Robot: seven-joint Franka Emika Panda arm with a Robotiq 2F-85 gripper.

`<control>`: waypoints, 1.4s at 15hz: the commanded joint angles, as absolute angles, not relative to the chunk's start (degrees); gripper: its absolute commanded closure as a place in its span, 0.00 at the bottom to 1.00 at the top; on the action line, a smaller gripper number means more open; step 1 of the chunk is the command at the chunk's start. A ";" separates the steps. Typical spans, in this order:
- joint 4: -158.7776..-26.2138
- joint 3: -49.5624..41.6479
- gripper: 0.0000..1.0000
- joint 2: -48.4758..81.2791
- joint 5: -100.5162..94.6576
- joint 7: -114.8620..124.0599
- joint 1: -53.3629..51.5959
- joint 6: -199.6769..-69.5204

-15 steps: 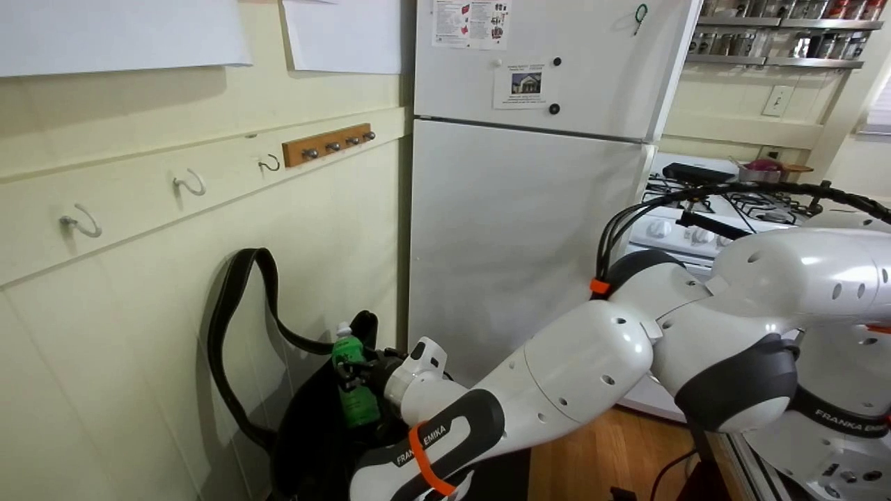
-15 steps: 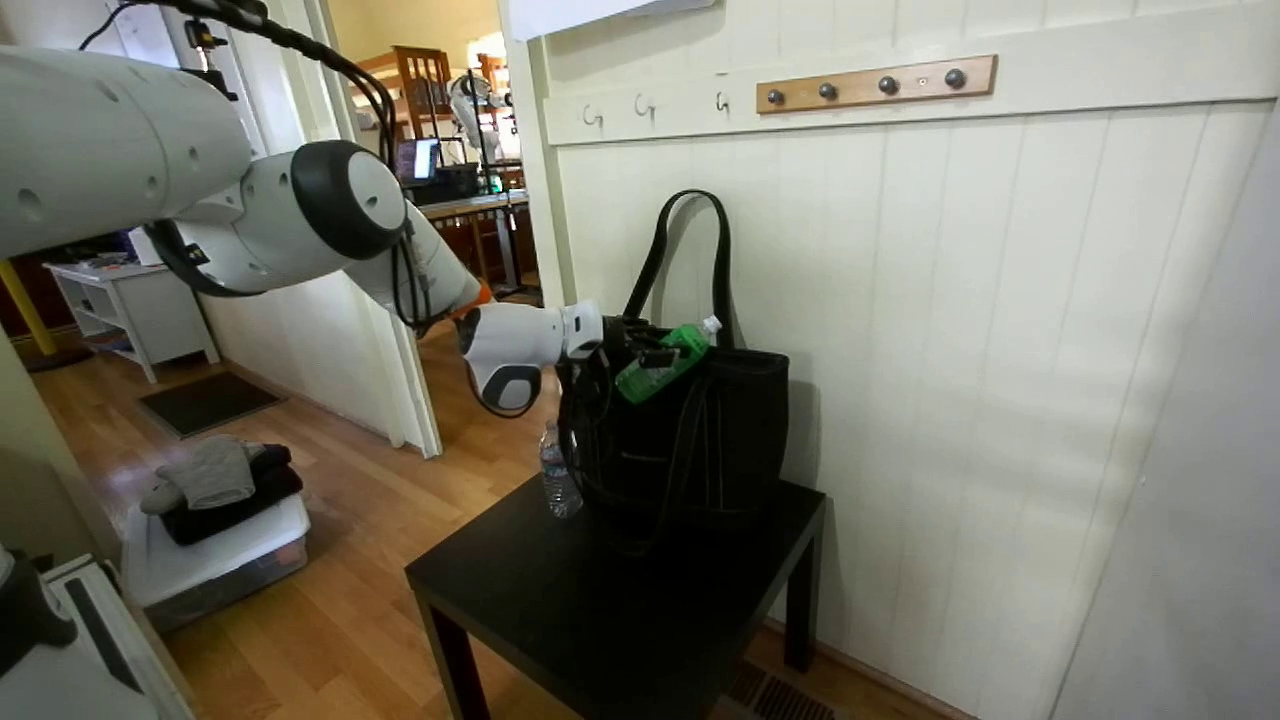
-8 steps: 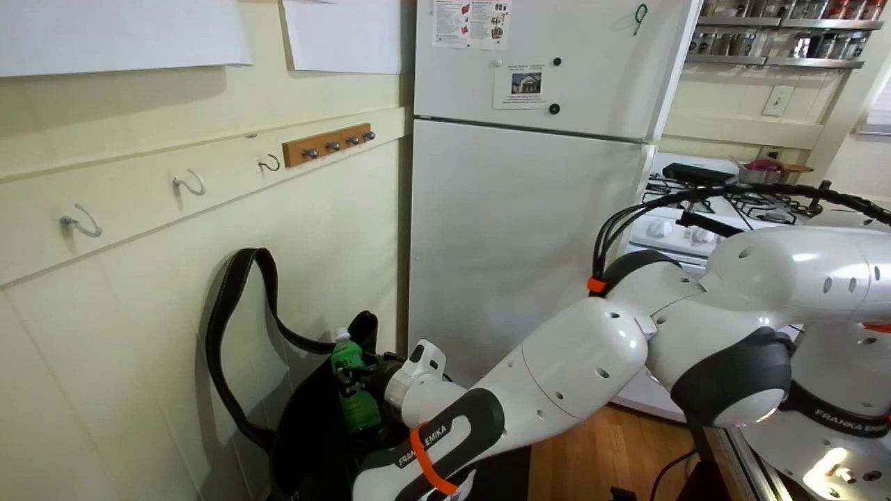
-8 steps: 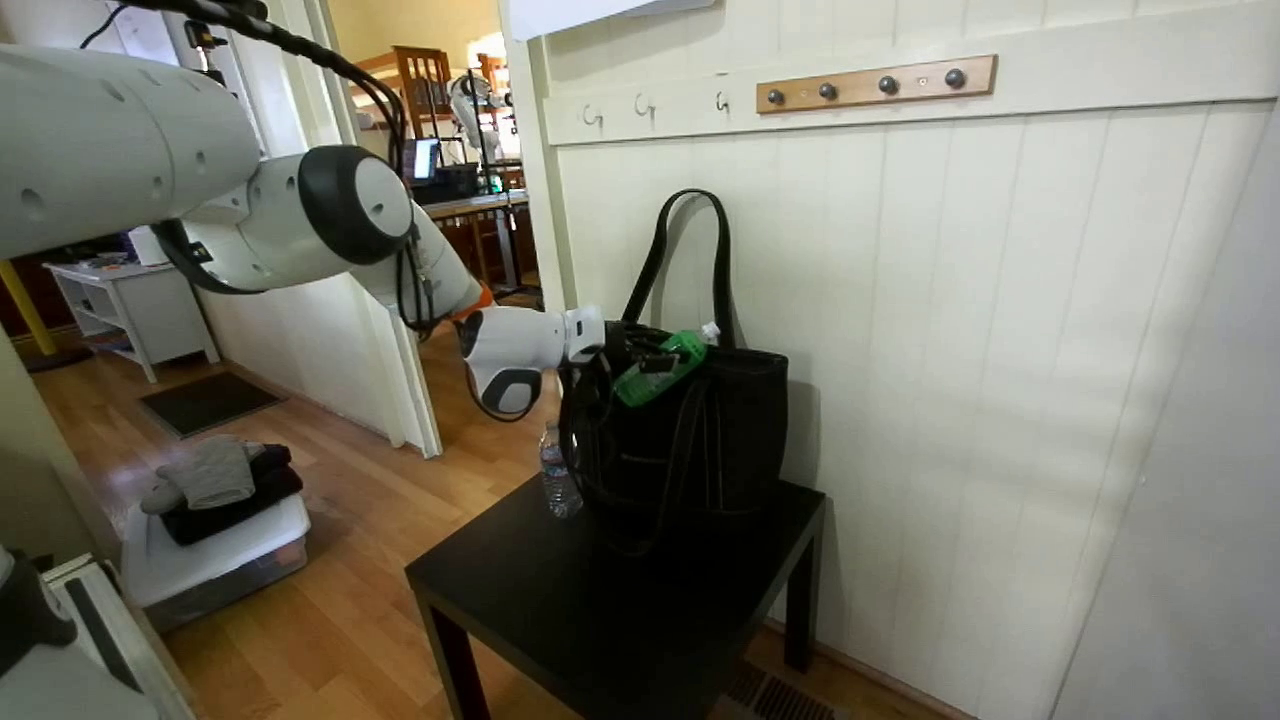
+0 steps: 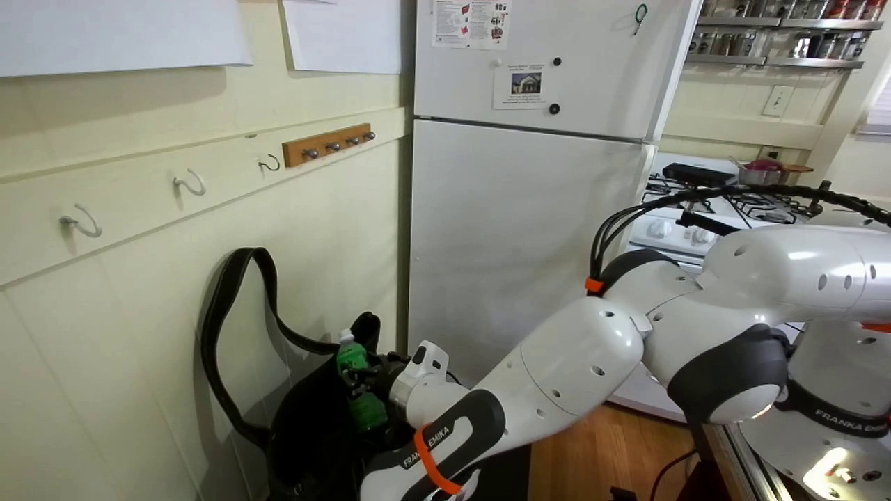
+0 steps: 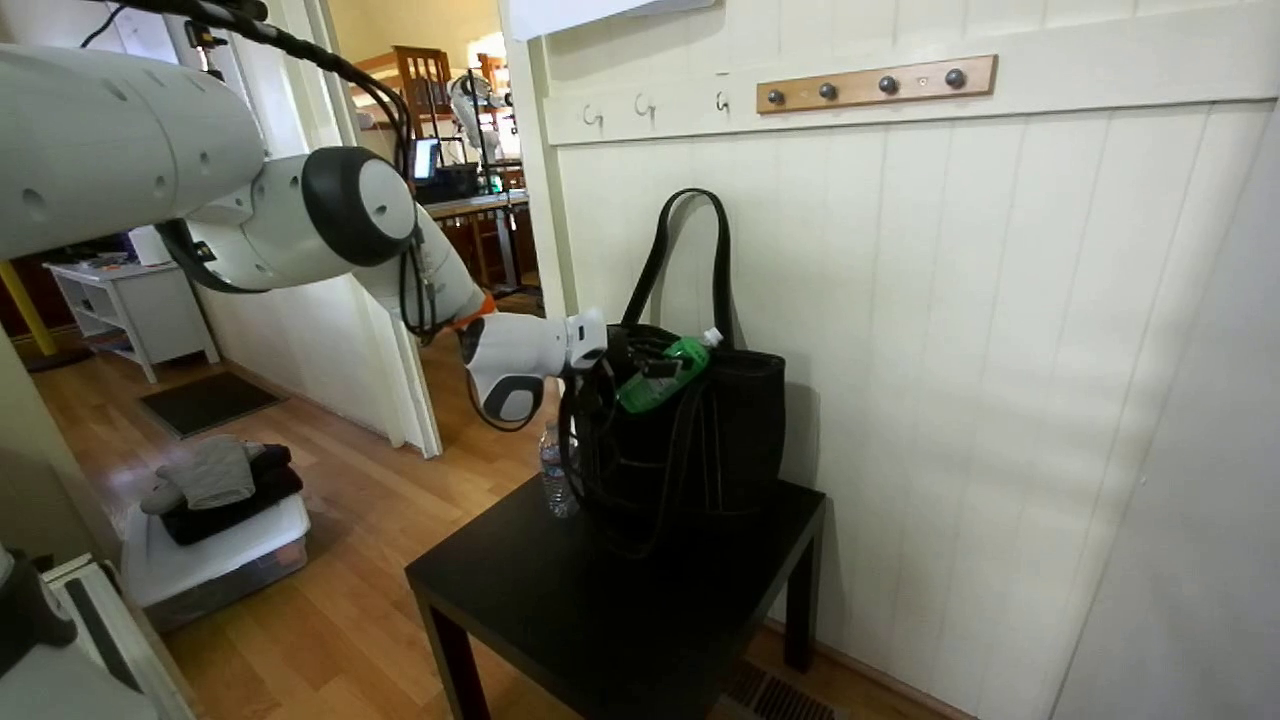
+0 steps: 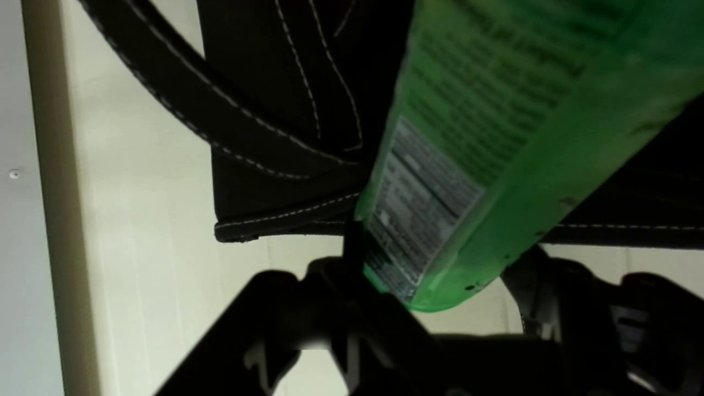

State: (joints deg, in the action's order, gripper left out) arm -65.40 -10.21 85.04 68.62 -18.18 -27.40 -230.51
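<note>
My gripper [image 6: 655, 366] is shut on a green bottle [image 6: 690, 352] with a white cap. The bottle is tilted, cap end up, at the open top of a black tote bag [image 6: 745, 430]. In the other exterior picture the gripper [image 5: 356, 379] grasps the middle of the bottle [image 5: 367, 412], whose lower end is against the dark bag [image 5: 306, 431]. In the wrist view the dark fingers stand on both sides of the bottle [image 7: 467, 165], and the bag's stitched fabric [image 7: 247, 192] lies behind it. How deep the bottle sits in the bag cannot be told.
The bag stands on a black table [image 6: 620, 610] against the wall, its strap [image 6: 722, 260] upright. A clear water bottle [image 6: 556, 480] stands beside it. Wall hooks [image 5: 188, 182] and a wooden peg rack [image 5: 327, 145] are above. A white fridge [image 5: 522, 243] stands beside the wall.
The gripper and green bottle have moved slightly down and, in an exterior view, slightly right. The bag has shifted a little. The bottle stays gripped.
</note>
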 commanded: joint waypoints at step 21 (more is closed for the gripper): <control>-70.94 -8.89 0.63 85.09 62.16 -16.66 -27.42 -242.22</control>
State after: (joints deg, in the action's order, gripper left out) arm -68.63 -6.73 85.08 62.38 -18.47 -26.14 -241.56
